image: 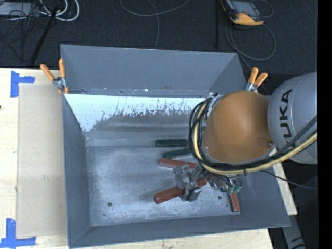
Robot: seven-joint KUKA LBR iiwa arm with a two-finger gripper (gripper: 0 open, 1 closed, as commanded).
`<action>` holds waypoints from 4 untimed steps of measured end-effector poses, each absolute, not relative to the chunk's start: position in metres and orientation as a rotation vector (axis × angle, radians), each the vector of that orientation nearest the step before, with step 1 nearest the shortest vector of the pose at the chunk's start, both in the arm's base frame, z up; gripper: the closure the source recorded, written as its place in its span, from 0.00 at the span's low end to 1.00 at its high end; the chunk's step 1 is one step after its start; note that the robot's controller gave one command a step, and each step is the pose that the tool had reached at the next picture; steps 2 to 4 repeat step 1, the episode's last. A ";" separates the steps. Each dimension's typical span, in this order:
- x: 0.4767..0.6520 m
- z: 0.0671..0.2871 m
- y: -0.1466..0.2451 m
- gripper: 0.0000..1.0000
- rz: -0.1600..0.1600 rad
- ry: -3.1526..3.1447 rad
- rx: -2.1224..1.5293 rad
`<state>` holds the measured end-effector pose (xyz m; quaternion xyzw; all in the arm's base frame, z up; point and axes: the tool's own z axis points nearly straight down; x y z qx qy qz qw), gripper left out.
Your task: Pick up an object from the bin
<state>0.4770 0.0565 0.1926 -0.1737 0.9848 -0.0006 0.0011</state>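
claw (190,187) low in right half of bin (104,191), opening cannot tell | over right end of red-brown stick (167,195) near front edge | nearby: two other red-brown sticks (175,163) (234,202), two dark green sticks (171,143) (176,153) behind

Reddish-brown bar (167,195), long and narrow. Lay flat on the floor of the grey bin (119,191), right of centre and toward the near wall. Ran almost crosswise, with the left end free and slightly nearer the front and the right end covered from above. Rested apart from a second reddish-brown bar (174,163) and a dark green bar (171,143), both farther back.
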 end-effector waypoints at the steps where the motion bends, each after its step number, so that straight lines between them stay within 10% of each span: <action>1: 0.497 0.244 0.046 1.00 -0.002 3.077 -0.600; 4: 0.497 0.244 0.046 1.00 -0.002 3.077 -0.600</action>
